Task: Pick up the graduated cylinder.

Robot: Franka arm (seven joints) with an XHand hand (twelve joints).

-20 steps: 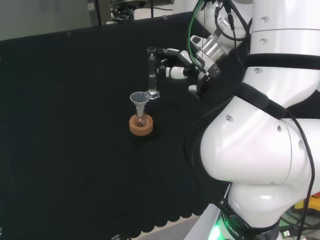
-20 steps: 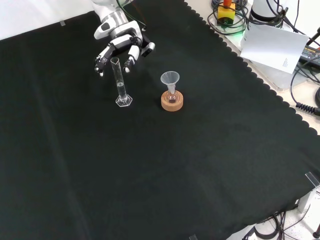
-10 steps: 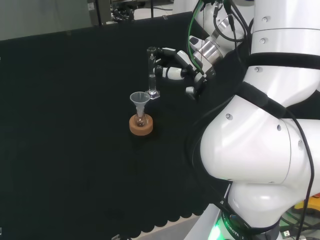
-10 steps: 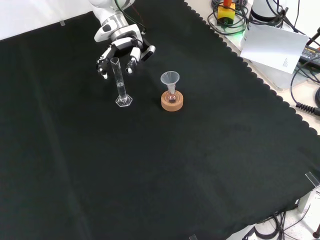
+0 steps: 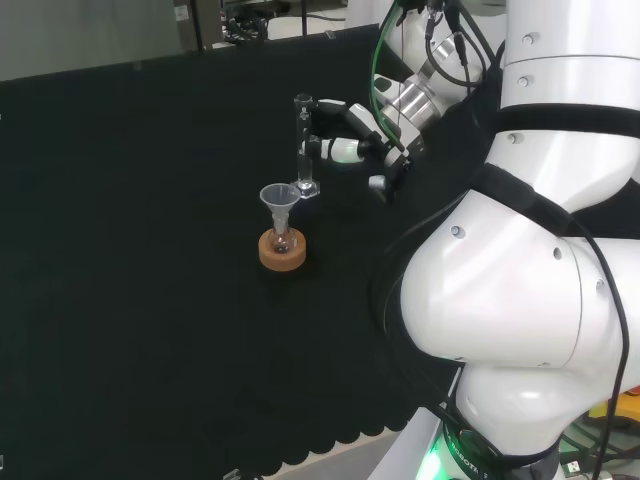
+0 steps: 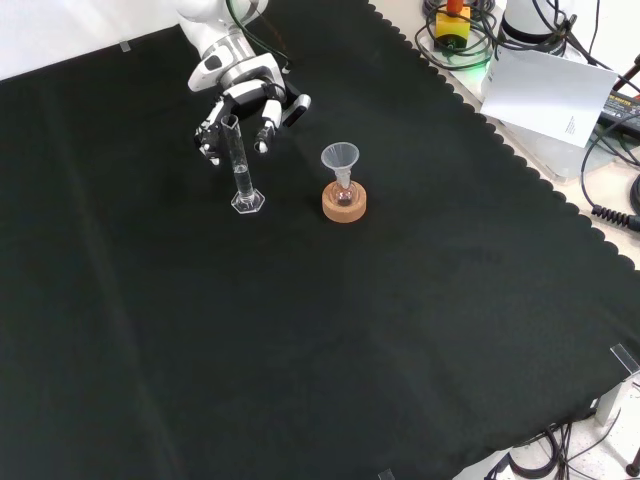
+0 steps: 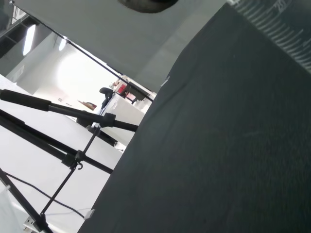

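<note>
The graduated cylinder (image 5: 303, 150) is a thin clear tube on a hexagonal foot, standing upright on the black cloth (image 5: 120, 250). In the front view the cylinder (image 6: 240, 165) rises in front of the hand (image 6: 245, 92), whose spread fingers (image 6: 268, 118) hang to either side of its upper part. In the head view the hand (image 5: 345, 135) reaches in from the right, its fingertips level with the tube's top. The fingers look relaxed and not closed round the tube; I cannot tell whether they touch it.
A clear funnel (image 6: 340, 158) sits in a small flask on a cork ring (image 6: 344, 205), just right of the cylinder in the front view and nearer the camera in the head view (image 5: 282, 250). Cables and paper (image 6: 555, 90) lie beyond the cloth's scalloped edge.
The hand has moved closer to the cylinder, lower in the front view and leftward in the head view, so its fingers now flank the tube's top. The cylinder and funnel have stayed put.
</note>
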